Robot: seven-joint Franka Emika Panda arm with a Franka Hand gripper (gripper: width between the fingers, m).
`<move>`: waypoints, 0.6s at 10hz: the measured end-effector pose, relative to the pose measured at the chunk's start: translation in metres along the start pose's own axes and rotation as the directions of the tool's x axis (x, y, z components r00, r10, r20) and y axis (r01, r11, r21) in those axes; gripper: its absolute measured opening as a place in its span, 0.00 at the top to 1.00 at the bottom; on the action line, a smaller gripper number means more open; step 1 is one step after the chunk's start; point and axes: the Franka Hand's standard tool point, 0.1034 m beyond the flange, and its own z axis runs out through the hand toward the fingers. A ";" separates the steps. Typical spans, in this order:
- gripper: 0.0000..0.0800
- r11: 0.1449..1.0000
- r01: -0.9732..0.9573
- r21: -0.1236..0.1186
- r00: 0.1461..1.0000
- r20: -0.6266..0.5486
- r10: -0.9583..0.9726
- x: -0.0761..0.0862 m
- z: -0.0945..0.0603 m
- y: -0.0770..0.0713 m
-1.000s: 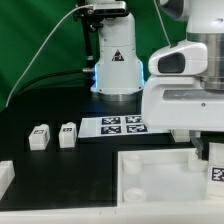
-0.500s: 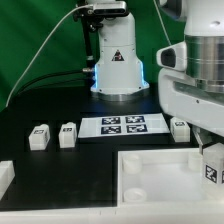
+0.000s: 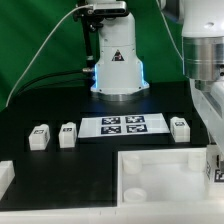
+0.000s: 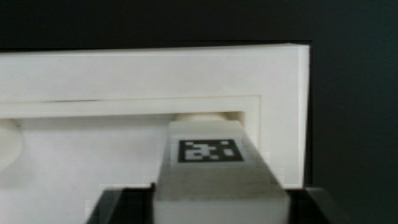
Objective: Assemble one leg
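Note:
My gripper (image 4: 217, 195) is shut on a leg (image 4: 210, 150), a small white block with a black-and-white tag facing the wrist camera. It stands inside the corner of the big white tray (image 4: 107, 80). In the exterior view the gripper (image 3: 214, 166) and the held leg (image 3: 217, 170) sit at the right edge, at the tray's (image 3: 150, 180) right side, partly cut off. Three more legs stand on the black table: two at the left (image 3: 39, 137) (image 3: 67, 134) and one at the right (image 3: 180, 127).
The marker board (image 3: 122, 125) lies between the loose legs. The arm's white base (image 3: 116, 60) stands behind it, with a green backdrop beyond. Another white part (image 3: 5, 178) pokes in at the exterior view's left edge.
The gripper has turned with the leg in its grip, uncovering the leg to the right of the marker board.

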 end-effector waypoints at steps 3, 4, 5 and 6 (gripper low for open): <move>0.26 0.899 0.437 -0.012 0.898 -0.044 -0.437 -0.002 0.007 0.005; 0.20 0.812 0.583 -0.024 0.811 -0.048 -0.584 -0.004 0.007 0.006; 0.19 0.779 0.627 -0.025 0.777 -0.046 -0.627 -0.003 0.007 0.006; 0.19 0.706 0.707 -0.032 0.705 -0.045 -0.708 -0.001 0.007 0.005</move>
